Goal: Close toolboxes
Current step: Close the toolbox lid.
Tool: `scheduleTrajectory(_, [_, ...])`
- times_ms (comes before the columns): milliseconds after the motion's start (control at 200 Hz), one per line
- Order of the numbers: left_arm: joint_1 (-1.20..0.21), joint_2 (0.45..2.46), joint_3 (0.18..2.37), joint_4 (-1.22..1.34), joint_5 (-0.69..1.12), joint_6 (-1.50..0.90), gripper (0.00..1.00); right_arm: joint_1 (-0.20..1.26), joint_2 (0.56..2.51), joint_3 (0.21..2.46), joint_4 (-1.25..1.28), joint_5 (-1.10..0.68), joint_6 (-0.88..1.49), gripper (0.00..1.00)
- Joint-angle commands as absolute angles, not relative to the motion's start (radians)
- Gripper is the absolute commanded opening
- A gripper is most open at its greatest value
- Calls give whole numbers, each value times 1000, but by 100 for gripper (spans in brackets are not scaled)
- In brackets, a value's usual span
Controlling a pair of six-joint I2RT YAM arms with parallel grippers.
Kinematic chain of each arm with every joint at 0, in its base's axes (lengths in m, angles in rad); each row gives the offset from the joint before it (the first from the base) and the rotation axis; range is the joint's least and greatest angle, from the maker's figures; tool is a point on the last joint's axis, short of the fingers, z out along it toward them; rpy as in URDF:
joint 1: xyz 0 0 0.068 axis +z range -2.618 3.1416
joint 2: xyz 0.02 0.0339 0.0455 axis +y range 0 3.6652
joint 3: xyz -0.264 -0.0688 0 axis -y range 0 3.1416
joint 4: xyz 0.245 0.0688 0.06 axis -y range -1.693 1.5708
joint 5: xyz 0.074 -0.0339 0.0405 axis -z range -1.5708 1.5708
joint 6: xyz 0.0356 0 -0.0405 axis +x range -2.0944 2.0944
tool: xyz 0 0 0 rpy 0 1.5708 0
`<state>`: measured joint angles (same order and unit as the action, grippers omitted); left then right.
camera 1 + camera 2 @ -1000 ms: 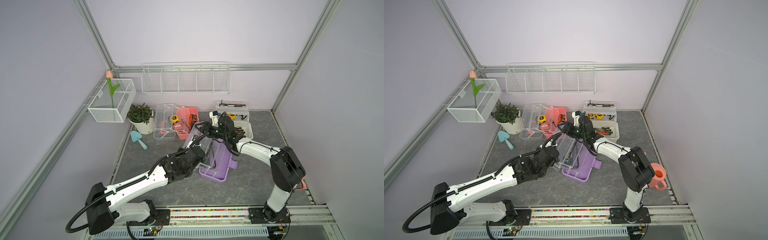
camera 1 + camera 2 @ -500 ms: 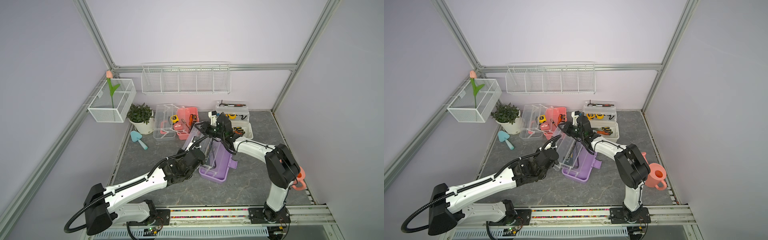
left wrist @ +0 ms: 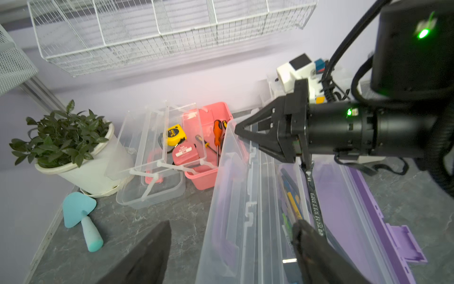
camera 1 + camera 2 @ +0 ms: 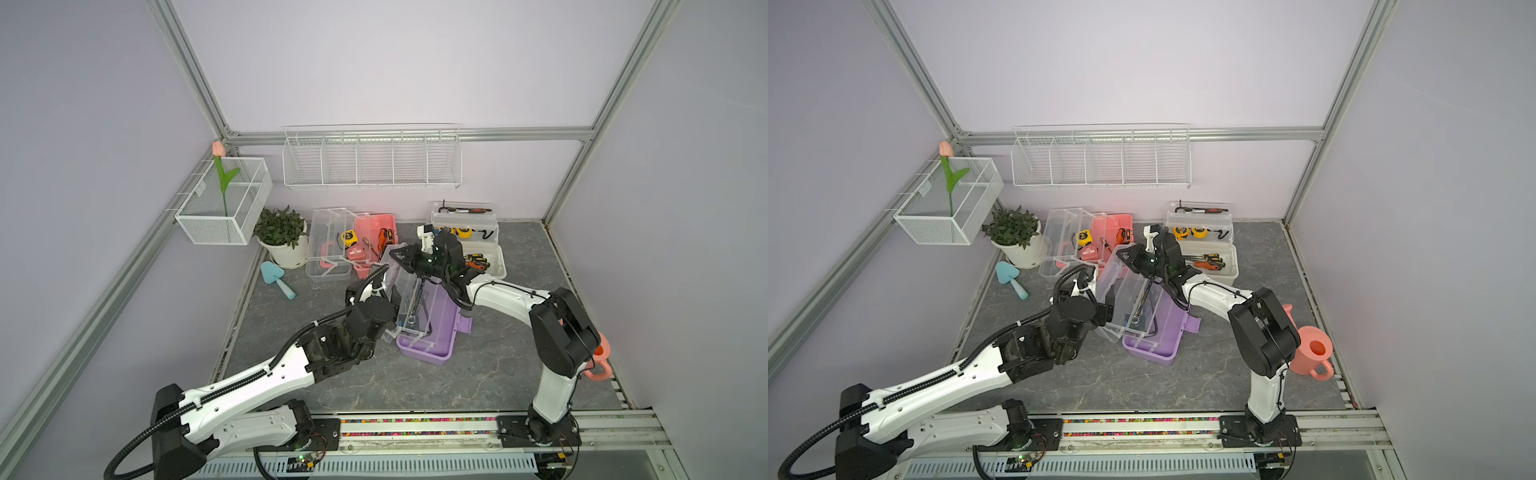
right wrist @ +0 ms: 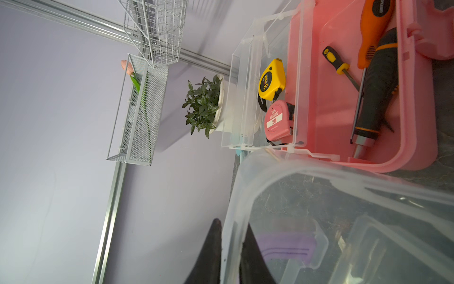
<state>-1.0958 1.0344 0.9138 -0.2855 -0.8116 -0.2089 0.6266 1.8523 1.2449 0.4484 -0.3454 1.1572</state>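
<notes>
Since a second ago the left gripper [image 3: 232, 223] has let go and spread wide, while the right gripper [image 3: 237, 129] went from half spread to clenched on the far corner of the clear lid [image 3: 233, 196]; the boxes have not shifted

Left gripper: released, fingers [image 3: 152, 250] standing either side of the lid's near end, not pinching it

Right gripper: grasping the lid rim, and the right wrist view shows its fingers [image 5: 211, 253] pressed on both faces of the clear plastic

Purple toolbox [image 4: 440, 336]: on the table [image 4: 498, 374], below and between the two grippers, still open, lid raised and tilted off the purple base. A long wrench [image 3: 315, 209] lies in its clear tray, just beside one left gripper finger

Pink toolbox [image 3: 208, 172]: just past the right gripper's tips, open, clear lid and tray folded out. A yellow tape measure [image 3: 175, 132], a pink tape measure [image 3: 184, 155] and an orange screwdriver [image 3: 217, 132] are inside

White toolbox [image 4: 490, 257]: behind the right gripper's wrist, near it, open with tools in it. Cannot tell if the wrist touches it
</notes>
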Motion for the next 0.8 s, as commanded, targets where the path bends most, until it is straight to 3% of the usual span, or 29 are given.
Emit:
scheduleTrajectory(0, [-1075, 990, 897, -241, -783, -254, 85, 606, 1805, 1202, 534, -382, 1131, 14])
scheduleTrajectory(170, [-996, 974, 887, -244, -693, -309, 85, 568, 1761, 1123, 589, -467, 1164, 13])
scheduleTrajectory(370, [-937, 991, 863, -232, -690, -348, 85, 533, 1663, 1053, 453, -496, 1056, 18])
scheduleTrajectory(495, [-887, 1010, 859, -231, -583, -387, 88, 493, 1591, 979, 407, -517, 1023, 20])
scheduleTrajectory(795, [-880, 1119, 894, -201, -483, -395, 87, 391, 1472, 776, 341, -551, 976, 23])
